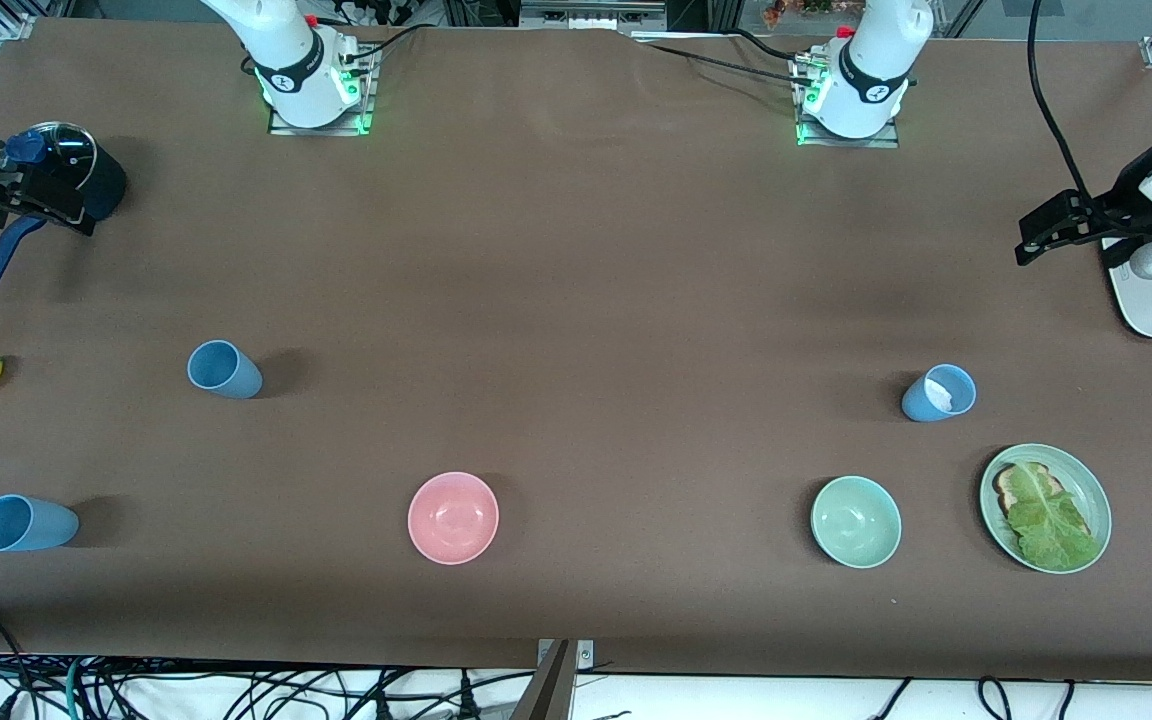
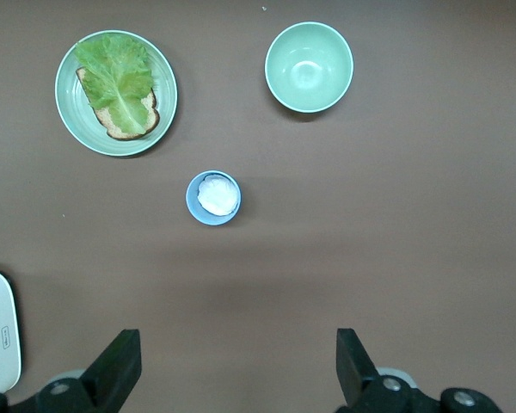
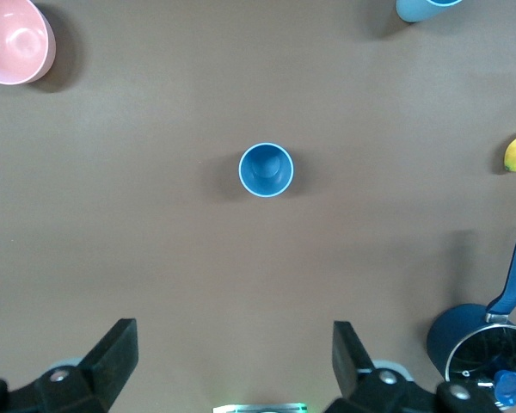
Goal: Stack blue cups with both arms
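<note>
Three blue cups (image 1: 24,523) (image 1: 224,369) (image 1: 939,393) stand apart — both grippers (image 2: 232,366) (image 3: 234,361) hover wide open, empty.

High front camera; downward wrist cameras

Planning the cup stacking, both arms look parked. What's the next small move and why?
Probably lower the right gripper onto the empty blue cup that sits upright straight below it; its fingers are open wide and hold nothing. The left gripper, also open, hangs over the cup with white inside, so stacking has not begun.
</note>
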Motion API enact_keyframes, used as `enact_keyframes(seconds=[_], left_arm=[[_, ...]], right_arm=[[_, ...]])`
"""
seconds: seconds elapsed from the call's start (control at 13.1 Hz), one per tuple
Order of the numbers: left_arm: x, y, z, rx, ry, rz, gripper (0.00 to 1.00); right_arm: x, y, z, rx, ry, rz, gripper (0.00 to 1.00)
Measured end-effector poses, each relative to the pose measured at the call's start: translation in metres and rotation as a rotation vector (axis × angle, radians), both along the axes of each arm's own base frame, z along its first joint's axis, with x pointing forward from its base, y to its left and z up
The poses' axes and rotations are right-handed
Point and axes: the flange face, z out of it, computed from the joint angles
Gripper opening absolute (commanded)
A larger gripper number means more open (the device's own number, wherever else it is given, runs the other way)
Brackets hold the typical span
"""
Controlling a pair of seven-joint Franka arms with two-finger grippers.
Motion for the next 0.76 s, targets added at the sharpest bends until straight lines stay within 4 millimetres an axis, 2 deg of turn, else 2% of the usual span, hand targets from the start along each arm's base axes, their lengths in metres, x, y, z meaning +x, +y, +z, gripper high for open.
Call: enact_keyframes(seconds=[0.23, 0.53, 0.76], left_arm=[[0.0000, -0.0001, 0.0002, 0.000, 0.000, 0.000, 1.00], [0.0008, -0.0002, 0.0098, 0.000, -0.021, -0.001, 1.00], [0.0025, -0.0002, 0.0064, 0.000, -0.015, -0.001, 1.00]], right_arm=[[0.0000, 0.0000, 0.0000, 0.000, 0.000, 0.000, 1.00], [0.0000, 0.0000, 0.0000, 0.000, 0.000, 0.000, 1.00], [-0.0001, 0.0000, 0.0000, 0.000, 0.001, 0.000, 1.00]])
